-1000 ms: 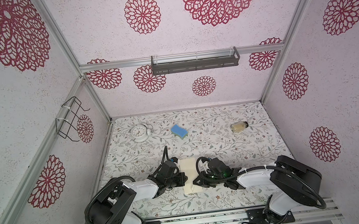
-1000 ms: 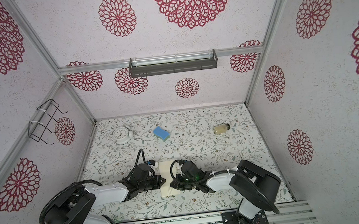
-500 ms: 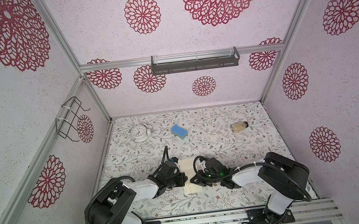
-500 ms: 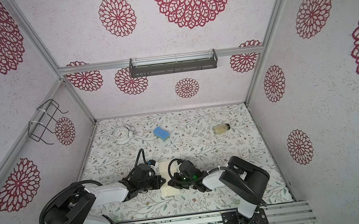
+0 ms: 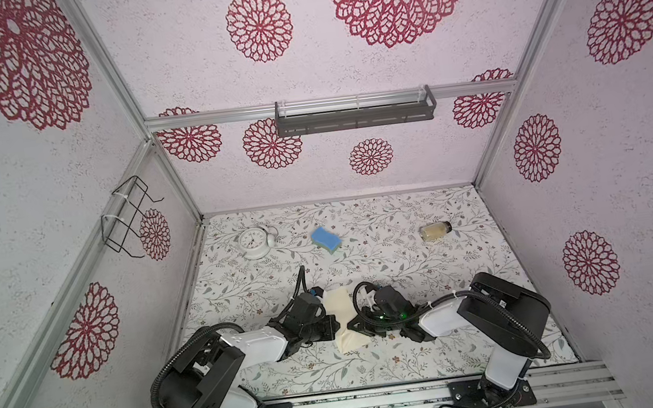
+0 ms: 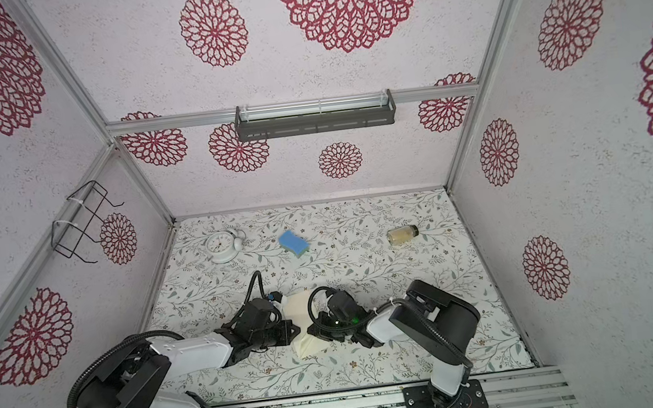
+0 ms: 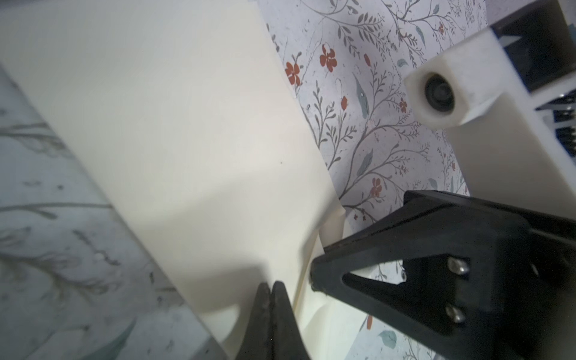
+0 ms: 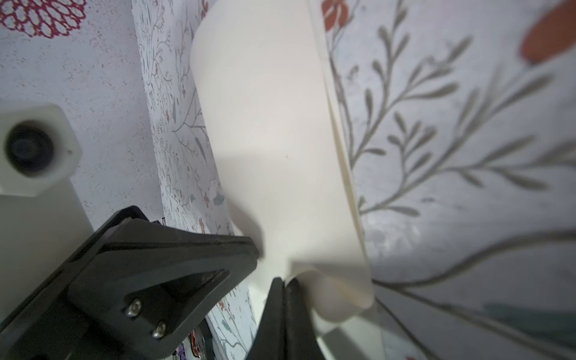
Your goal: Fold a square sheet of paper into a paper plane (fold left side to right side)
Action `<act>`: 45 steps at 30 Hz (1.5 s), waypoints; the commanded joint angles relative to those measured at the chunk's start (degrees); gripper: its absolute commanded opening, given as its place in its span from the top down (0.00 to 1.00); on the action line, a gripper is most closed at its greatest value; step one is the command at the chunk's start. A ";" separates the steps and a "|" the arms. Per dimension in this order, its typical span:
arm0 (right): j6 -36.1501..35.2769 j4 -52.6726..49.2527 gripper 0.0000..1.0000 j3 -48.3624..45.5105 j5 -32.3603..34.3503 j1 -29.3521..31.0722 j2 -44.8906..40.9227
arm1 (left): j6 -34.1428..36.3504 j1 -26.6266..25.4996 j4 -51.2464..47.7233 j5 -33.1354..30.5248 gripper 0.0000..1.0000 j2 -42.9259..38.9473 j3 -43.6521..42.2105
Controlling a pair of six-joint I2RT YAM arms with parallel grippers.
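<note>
In both top views the arms (image 5: pixel 257 342) hid the side edges of the square sheet of paper (image 5: pixel 338 306), and both the left end effector (image 5: pixel 333 325) and the right end effector (image 5: pixel 353 324) touched it. In the left wrist view the picture's edge cut the sheet off and the near desk (image 7: pixel 62 249) was blurred; in the right wrist view paper lay between the closed fingers (image 8: pixel 271 324).

Both top views overlook the whole table (image 5: pixel 408 271); close wrist views, blurry, apparently share the paper (image 7: pixel 187 124).
</note>
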 commanded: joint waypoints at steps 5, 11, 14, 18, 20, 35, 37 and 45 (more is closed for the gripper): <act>1.72 3.88 1.00 -1.75 -0.05 -0.30 0.80 | 0.70 1.05 -3.93 -2.80 1.00 -2.31 3.80; 2.14 4.77 1.00 -2.37 -0.05 -0.28 0.81 | 0.25 3.89 -3.67 -2.59 1.00 -0.41 4.95; 2.50 5.49 1.00 -2.61 -0.12 -0.25 0.83 | 0.57 4.36 -3.85 -2.52 1.00 1.18 5.50; 2.86 6.20 1.00 -3.07 -0.44 -0.20 0.53 | 0.90 5.29 -3.41 -2.59 1.00 3.37 5.51; 2.92 6.30 1.00 -3.10 -0.61 -0.11 0.29 | 1.40 5.58 -3.40 -2.45 1.00 4.61 5.86; 2.07 3.77 1.00 0.71 -1.84 0.86 0.05 | 4.09 6.20 -2.04 -0.40 1.00 9.25 7.80; 1.82 3.43 1.00 1.50 -2.03 1.13 0.43 | 4.12 6.24 -2.09 -0.28 1.00 9.34 7.87; 1.65 3.05 1.00 3.62 -2.25 1.78 2.38 | 4.18 6.29 -1.96 0.01 1.00 9.60 7.75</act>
